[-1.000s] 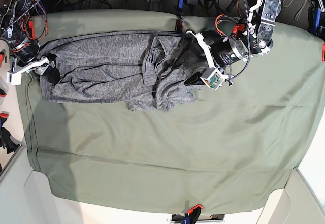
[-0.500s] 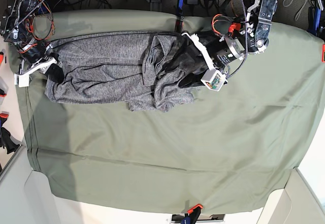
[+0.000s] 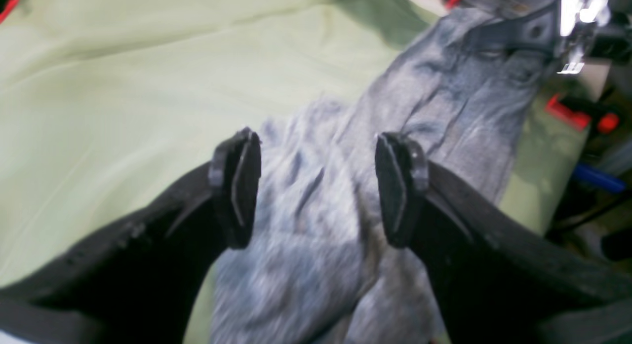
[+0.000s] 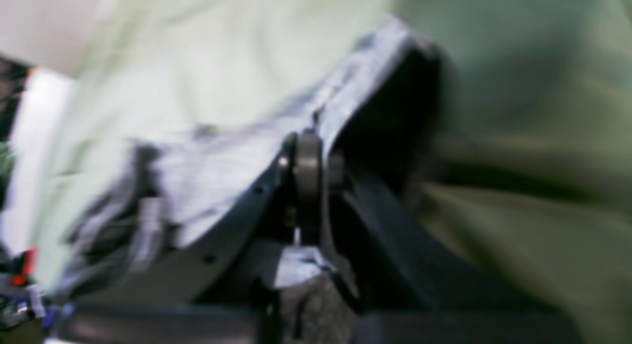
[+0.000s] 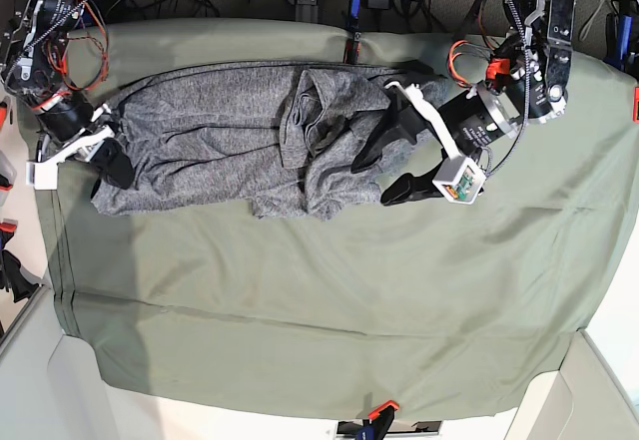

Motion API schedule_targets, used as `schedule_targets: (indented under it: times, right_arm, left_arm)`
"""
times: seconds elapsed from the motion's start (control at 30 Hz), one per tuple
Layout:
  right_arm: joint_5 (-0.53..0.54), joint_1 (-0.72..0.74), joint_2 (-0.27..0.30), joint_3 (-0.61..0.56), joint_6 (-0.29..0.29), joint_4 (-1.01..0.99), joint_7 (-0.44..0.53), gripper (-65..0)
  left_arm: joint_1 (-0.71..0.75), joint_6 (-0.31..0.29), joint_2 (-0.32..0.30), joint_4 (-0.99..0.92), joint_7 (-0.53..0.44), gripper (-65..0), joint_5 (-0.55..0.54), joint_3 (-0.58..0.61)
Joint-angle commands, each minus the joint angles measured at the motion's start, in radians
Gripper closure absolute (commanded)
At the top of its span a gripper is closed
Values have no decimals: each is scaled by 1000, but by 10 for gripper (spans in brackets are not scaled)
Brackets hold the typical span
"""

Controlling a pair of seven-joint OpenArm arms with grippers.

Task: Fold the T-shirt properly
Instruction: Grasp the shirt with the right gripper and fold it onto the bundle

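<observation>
- The green sheet covers nearly the whole work surface, smooth across its near half with light creases; its far edge runs along a rail crowded with cables.
- The T-shirt lies on the far half of the sheet, stretched sideways in a long band from the base view's left edge to past the middle. Its left part is fairly flat; its right part is bunched into dark folds, with one flap hanging toward the near side.
- The left arm reaches in from the far right corner of the base view, its wrist angled down toward the shirt's bunched end.
- The left gripper has its two black fingers spread wide apart. In the left wrist view they straddle the rumpled grey cloth without pinching it; from the base view one finger lies over the shirt's edge and the other over the bare sheet just beside it.
- The right arm comes in at the base view's left edge, by the shirt's other end.
- The right gripper is pressed together on the shirt's left end; the blurred right wrist view shows grey fabric draped over and caught between the closed fingers, lifted a little off the sheet.
- No containers are in view.
</observation>
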Motion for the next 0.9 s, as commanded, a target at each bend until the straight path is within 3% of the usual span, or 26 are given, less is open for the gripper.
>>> schedule_targets:
  times: [0.0,0.17,0.47,0.63,0.77,0.87]
  right_arm:
    - [23,9,-15,-26,10,40,7,0]
    - [-7,-5,-128,-238,10,95,18,0]
    - [-188,-8,-307,-588,0,99,136,0]
    - [-328,-2,-309,-743,-6,90,251,0]
    - [-380,-2,-309,-820,-6,90,265,-8]
    - [-396,-2,-309,-842,-6,90,268,-220]
  left_arm:
    - [-4,-6,-16,18,-24,-394,-20,-21]
    - [24,-6,-56,18,-22,-394,-32,-126]
    - [118,-6,-127,18,-16,-394,-89,-275]
    - [128,-6,-130,18,14,-394,-105,-285]
    - [128,-6,-130,18,14,-394,-108,-285]
    - [128,-6,-130,18,14,-394,-132,-285]
